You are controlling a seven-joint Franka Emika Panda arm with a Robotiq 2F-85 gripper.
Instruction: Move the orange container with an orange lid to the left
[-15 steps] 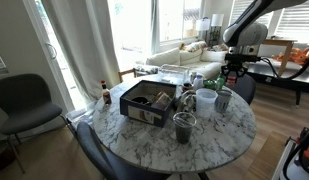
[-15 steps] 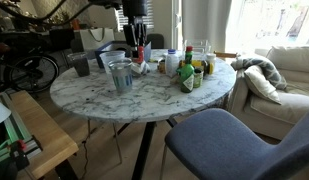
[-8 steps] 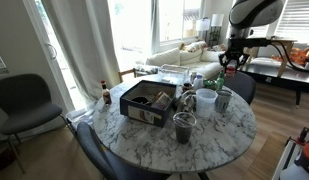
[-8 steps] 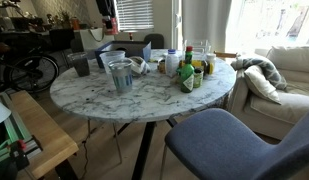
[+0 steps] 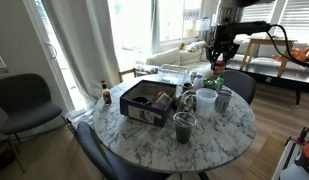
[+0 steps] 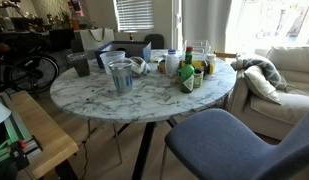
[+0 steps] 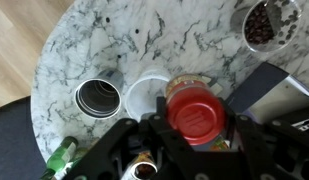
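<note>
Above the far side of the round white-and-grey marble table point(image 5: 144, 138): the black Robotiq gripper point(image 5: 218, 57), hanging well clear of the tabletop in an exterior view, with a small spot of red at its tips. In the wrist view the orange container with an orange lid point(image 7: 197, 112) — a squat, round, orange-red tub — sits between the gripper's dark fingers, which press in on it from both sides. It is held in the air and touches nothing on the table. Beneath it in that view:

- a white cup point(image 7: 146, 95) seen from above, partly hidden by the tub;
- a shiny metal cup point(image 7: 98, 97) just beside the white one;
- a clear glass with dark contents point(image 7: 272, 24) well apart, near the table's rim;
- a green bottle top point(image 7: 61, 158) at the lower edge;
- a corner of a dark open box point(image 7: 259, 85) to one side.

In an exterior view the same box point(image 5: 146, 100) lies near the table's middle. A dark bottle with a red cap point(image 5: 105, 92) stands upright beside it at the rim, and a grey armchair point(image 5: 24, 100) stands apart from the table. Elsewhere on the table is a cluster of upright bottles point(image 6: 189, 68), and a blue upholstered chair point(image 6: 234, 145) is drawn near. The gripper shows in that picture.
</note>
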